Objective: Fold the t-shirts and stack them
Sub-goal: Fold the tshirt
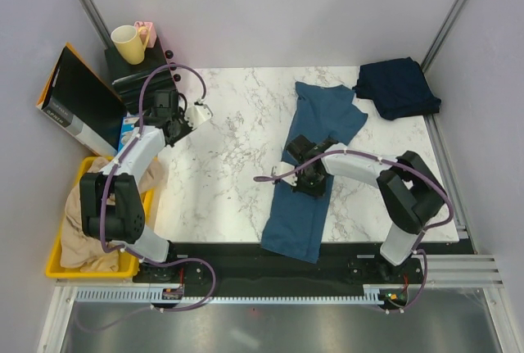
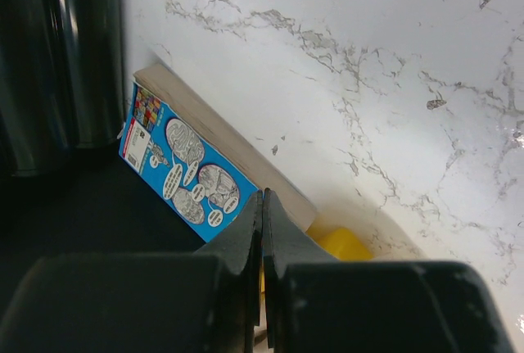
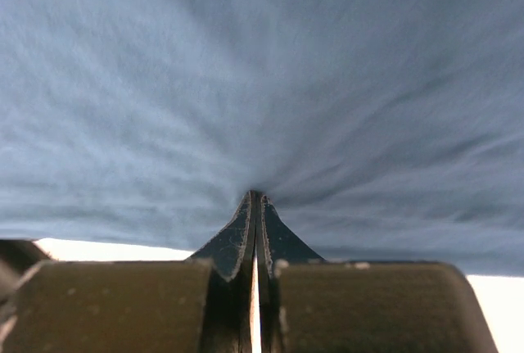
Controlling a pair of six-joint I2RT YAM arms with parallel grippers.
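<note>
The steel-blue t-shirt (image 1: 323,119) lies as a long, narrow strip across the right half of the marble tabletop (image 1: 229,173). It runs from near the far edge down to the near edge, where its lower end hangs over. The navy t-shirt (image 1: 397,87) sits as a compact bundle in the far right corner, just beside the upper end of the blue strip.

The right gripper (image 3: 255,199) is down on the middle of the steel-blue t-shirt. Its jaws are pressed together, and in the right wrist view creases in the cloth run into the tips, but no fold is pinched between them.

The left gripper (image 1: 199,113) hangs over the far left part of the tabletop, well apart from both shirts. Its jaws are closed flat against each other with nothing between them.

Below it, a blue picture book (image 2: 188,173) lies at the left edge. A yellow bin (image 1: 57,263) holding beige cloth (image 1: 86,222) stands off the near left corner. A cream mug (image 1: 128,43) stands beyond the far left corner.
</note>
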